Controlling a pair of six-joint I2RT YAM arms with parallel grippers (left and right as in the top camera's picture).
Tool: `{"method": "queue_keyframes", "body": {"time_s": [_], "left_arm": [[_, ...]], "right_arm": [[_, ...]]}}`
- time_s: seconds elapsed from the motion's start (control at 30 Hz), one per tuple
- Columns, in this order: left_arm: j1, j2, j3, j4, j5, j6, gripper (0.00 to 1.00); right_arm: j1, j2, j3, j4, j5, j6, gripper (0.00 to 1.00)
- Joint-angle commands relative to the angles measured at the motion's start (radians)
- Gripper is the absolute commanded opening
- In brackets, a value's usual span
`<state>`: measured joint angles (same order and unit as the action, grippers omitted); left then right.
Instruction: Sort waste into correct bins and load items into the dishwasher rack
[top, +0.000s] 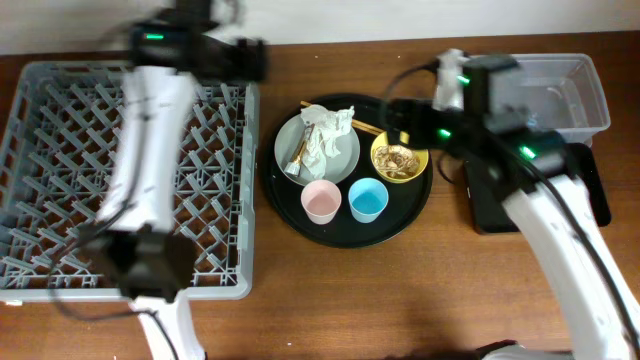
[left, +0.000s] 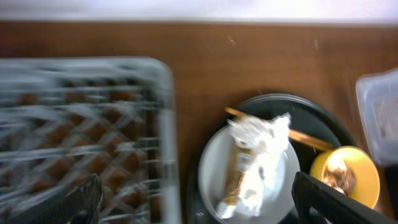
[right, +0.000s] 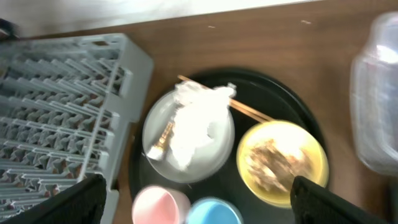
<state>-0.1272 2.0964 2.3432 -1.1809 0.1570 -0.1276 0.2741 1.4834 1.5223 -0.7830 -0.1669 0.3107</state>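
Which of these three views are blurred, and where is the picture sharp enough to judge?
Overhead: the left arm over the rack is smeared, but the plate is fairly crisp. Left wrist: blurred throughout, worst on the rack. Right wrist: soft all over, most of all on the tub at the right edge.

Brown wood table (top: 330, 300) — pale wall (top: 330, 15) along far edge.

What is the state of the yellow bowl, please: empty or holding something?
Not empty: the yellow bowl holds brown flaky scraps, clear in the right wrist view.
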Motion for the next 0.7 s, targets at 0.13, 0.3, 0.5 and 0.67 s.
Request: {"method": "queue_keyframes", "body": {"time_s": [0.13,0.3,0.5,0.67], "left_arm": [[0.125,-0.038,0.012,-0.127,0.001,0.103,0.96],[0.119,-0.035,0.012,-0.145,-0.008,0.106,0.97],[0.13,-0.035,0.012,-0.148,-0.008,0.106,0.98],[0.13,-0.035,0.012,-0.161,-0.009,0.106,0.98]], "right_arm": [[0.198,0.638,0.593,-0.206,0.217,-0.022,0.91],[0.23,0.868,0.632,-0.178,0.235,0.006,0.91],[0.258,0.968,0.63,-0.129,0.232,0.039,0.91],[0.264,1.018,0.63,-0.123,0.23,0.039,0.74]]}}
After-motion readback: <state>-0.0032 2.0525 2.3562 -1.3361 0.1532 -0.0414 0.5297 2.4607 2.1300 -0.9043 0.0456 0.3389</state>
